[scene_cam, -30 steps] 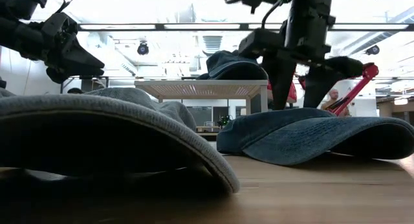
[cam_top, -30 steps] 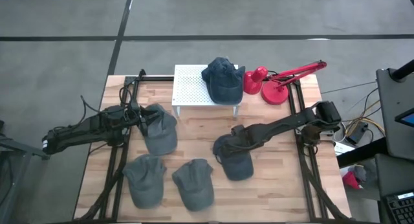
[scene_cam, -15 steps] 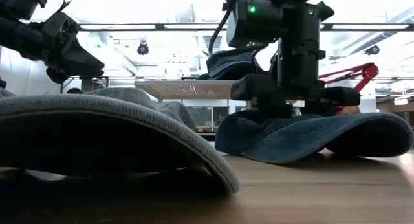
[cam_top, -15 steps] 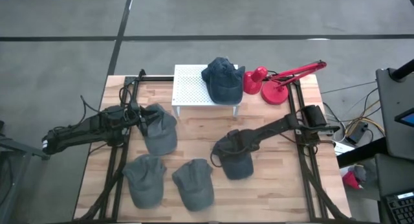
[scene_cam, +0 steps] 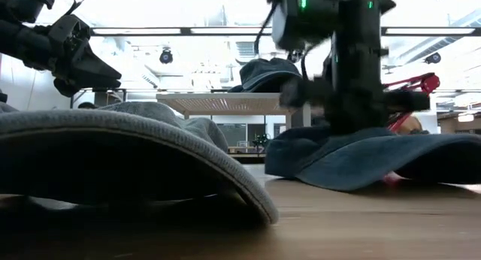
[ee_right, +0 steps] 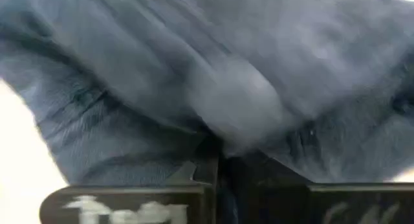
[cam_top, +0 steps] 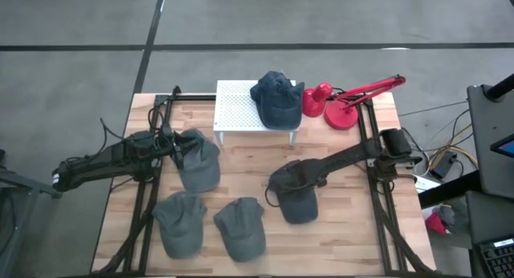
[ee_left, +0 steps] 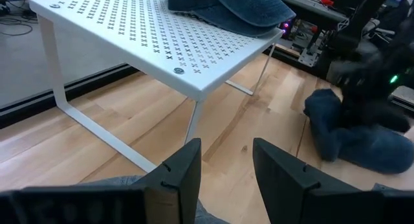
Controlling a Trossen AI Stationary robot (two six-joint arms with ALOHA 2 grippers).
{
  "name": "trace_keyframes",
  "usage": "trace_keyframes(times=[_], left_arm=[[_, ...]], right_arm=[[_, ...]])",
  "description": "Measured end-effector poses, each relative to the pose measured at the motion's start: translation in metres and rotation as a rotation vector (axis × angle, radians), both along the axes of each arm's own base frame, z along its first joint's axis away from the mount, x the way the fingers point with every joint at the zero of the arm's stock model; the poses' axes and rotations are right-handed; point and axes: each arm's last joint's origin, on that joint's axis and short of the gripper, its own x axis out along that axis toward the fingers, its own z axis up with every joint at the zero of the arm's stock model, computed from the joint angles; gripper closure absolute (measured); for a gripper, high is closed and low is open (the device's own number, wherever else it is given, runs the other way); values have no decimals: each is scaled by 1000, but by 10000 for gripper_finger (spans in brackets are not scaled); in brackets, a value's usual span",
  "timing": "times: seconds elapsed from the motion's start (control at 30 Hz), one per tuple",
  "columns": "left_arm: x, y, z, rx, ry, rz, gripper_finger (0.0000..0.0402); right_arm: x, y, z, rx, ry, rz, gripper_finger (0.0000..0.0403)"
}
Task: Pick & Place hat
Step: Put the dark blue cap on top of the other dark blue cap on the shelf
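While the dark blue hat (cam_top: 295,196) lies on the table (cam_top: 337,230) right of centre, these lines fix how it sits to the arms.

Hat's place: on the bare wood, in front of the white perforated shelf (cam_top: 237,106), crown toward the shelf and brim toward the table's near edge.
Hat's long axis: roughly from the shelf side to the near edge, a little slanted.
Right pincer (cam_top: 283,180): down on the crown end of the hat, its arm reaching in from the right edge; in the right wrist view its two fingers (ee_right: 194,195) meet on a ridge of denim, so it looks clenched on the hat's cloth.
Way to the goal, as I judge it: the shelf lies straight beyond the crown, already bearing another blue hat (cam_top: 278,96), so a lift and a short carry away from the near edge would suit.
Nearer arm: the right one, already in contact.
Left pincer (ee_left: 225,179): well apart at the table's left, over a grey hat (cam_top: 198,159), fingers spread and holding nothing.
Risk, my judgement: only a fold is pinched, so the cloth could slip.
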Motion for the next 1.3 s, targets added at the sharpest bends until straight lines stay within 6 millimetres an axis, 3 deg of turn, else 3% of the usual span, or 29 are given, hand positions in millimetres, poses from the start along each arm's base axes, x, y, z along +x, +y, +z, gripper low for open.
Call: trace_keyframes(times=[0.2, 0.4, 0.63, 0.8, 1.1, 1.3], left_arm=[[0, 0, 0, 0, 0, 0, 259], [0, 0, 0, 0, 0, 0, 259], [0, 0, 0, 2, -4, 3, 259], [0, 0, 0, 3, -4, 3, 259], [0, 0, 1, 3, -7, 4, 259], [0, 0, 1, 1, -8, 4, 259]], right_arm=[[-12, -3, 49, 22, -162, 0, 391], [-25, -6, 116, 26, -397, 24, 393], [-30, -12, 203, -156, -690, 86, 394], [-34, -20, 250, -357, -764, 66, 394], [-34, -65, 299, -608, -743, -53, 394], [-16, -113, 308, -726, -688, -160, 392]])
